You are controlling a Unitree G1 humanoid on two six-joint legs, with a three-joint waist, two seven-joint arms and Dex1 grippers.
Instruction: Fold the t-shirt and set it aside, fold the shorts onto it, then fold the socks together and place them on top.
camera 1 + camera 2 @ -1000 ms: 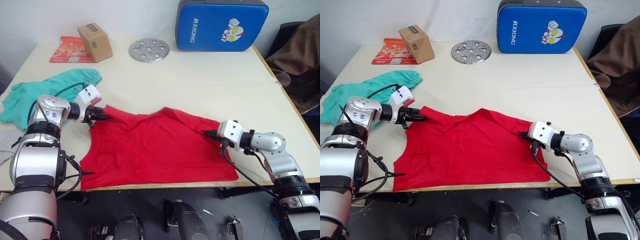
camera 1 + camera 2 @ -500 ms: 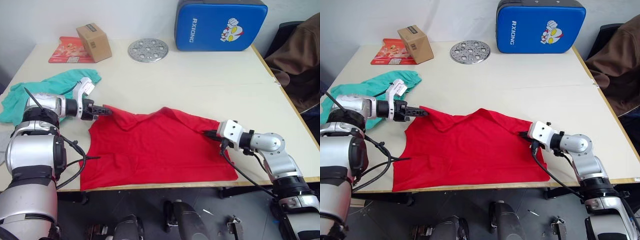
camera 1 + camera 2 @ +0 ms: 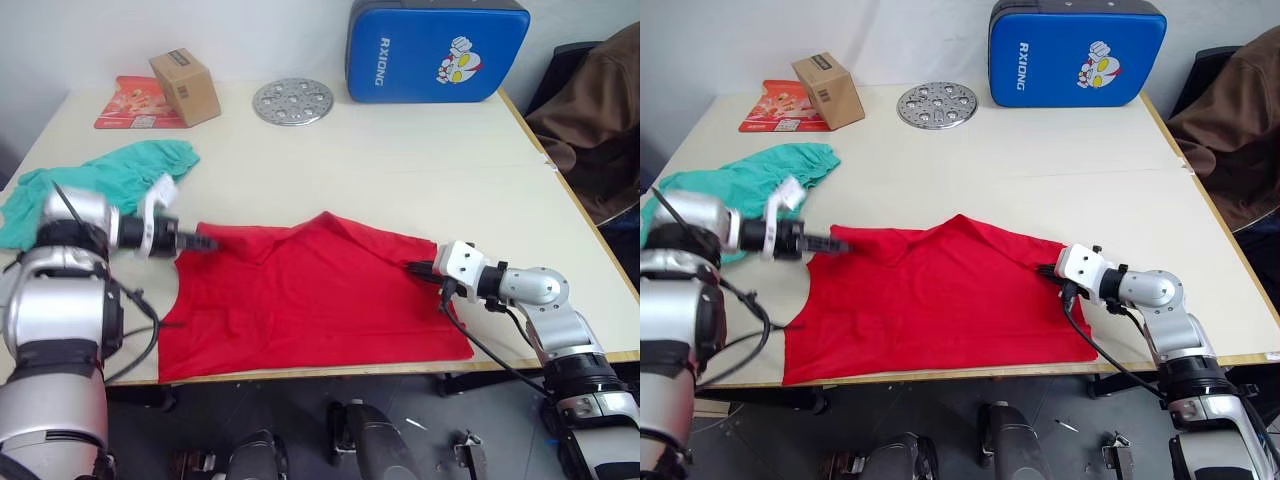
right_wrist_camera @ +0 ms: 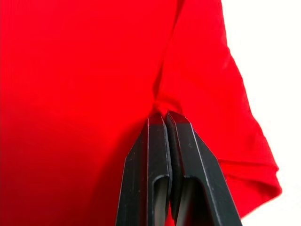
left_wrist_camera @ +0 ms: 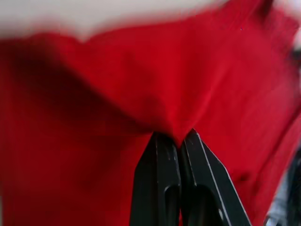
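Both claws are being kept pinched on the t-shirt (image 3: 310, 290), the left claw (image 3: 205, 242) at its left shoulder beside the shorts (image 3: 100, 180) and the right claw (image 3: 415, 267) at its right side, while it is lying spread on the desk (image 3: 420, 170).

Your right gripper (image 4: 165, 117) has its two black fingers (image 4: 148, 155) pressed together, pinching a small pucker of the red t-shirt (image 4: 75, 84). Creases fan out from the pinch. Beside the gripper, the shirt's hemmed edge lies on the pale table (image 4: 268, 70).
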